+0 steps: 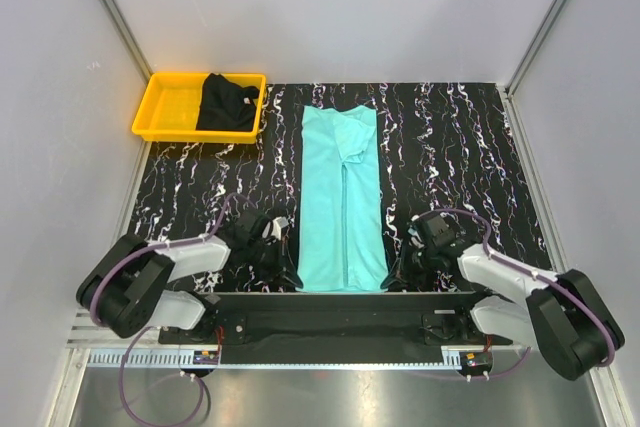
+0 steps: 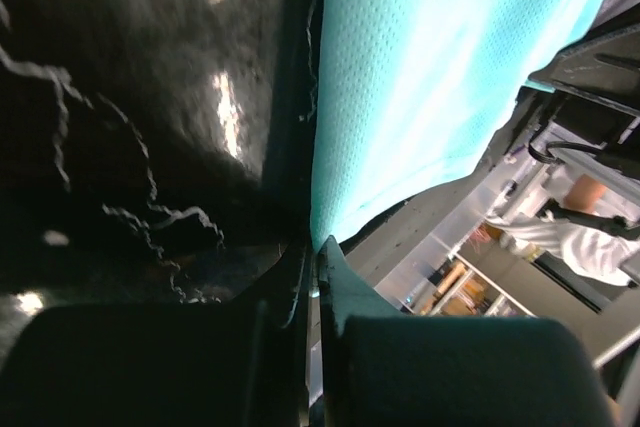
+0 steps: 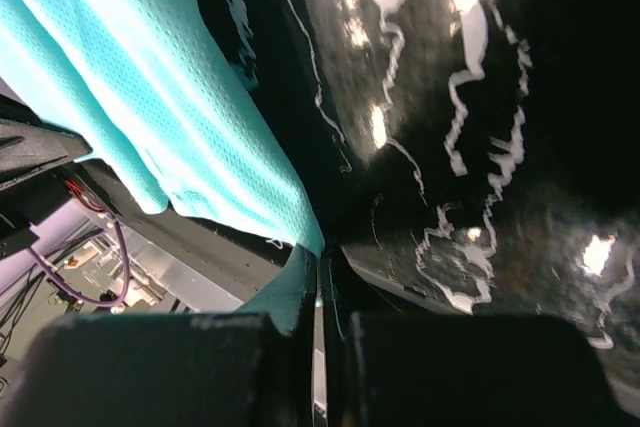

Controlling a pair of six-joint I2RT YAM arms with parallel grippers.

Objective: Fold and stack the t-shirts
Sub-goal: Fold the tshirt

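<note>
1. Looking down from the top camera, the teal shirt [image 1: 342,197] lies mid-table as a long narrow strip, sides already folded in, running from the far side toward the arms. The black shirt [image 1: 225,102] sits bunched in the yellow tray [image 1: 160,112] at the far left, well apart. The left gripper [image 1: 280,247] and right gripper [image 1: 405,262] sit low at the strip's two near corners. From up here I cannot tell how their jaws stand.

2. On the left wrist camera, the left gripper [image 2: 315,287] is closed to a thin slit, with a corner of teal shirt [image 2: 420,77] running down into it. I take it to be pinching that corner against the table [image 2: 130,97].

3. On the right wrist camera, it is the mirror picture: the right gripper [image 3: 320,287] is narrow, with teal cloth [image 3: 130,97] tapering into its gap.

4. My read is that the lengthwise folds are done and the end-over-end fold is starting. Next, both corners need lifting together and carrying evenly toward the far end, so the strip doubles without skewing. The black shirt is not yet folded.
</note>
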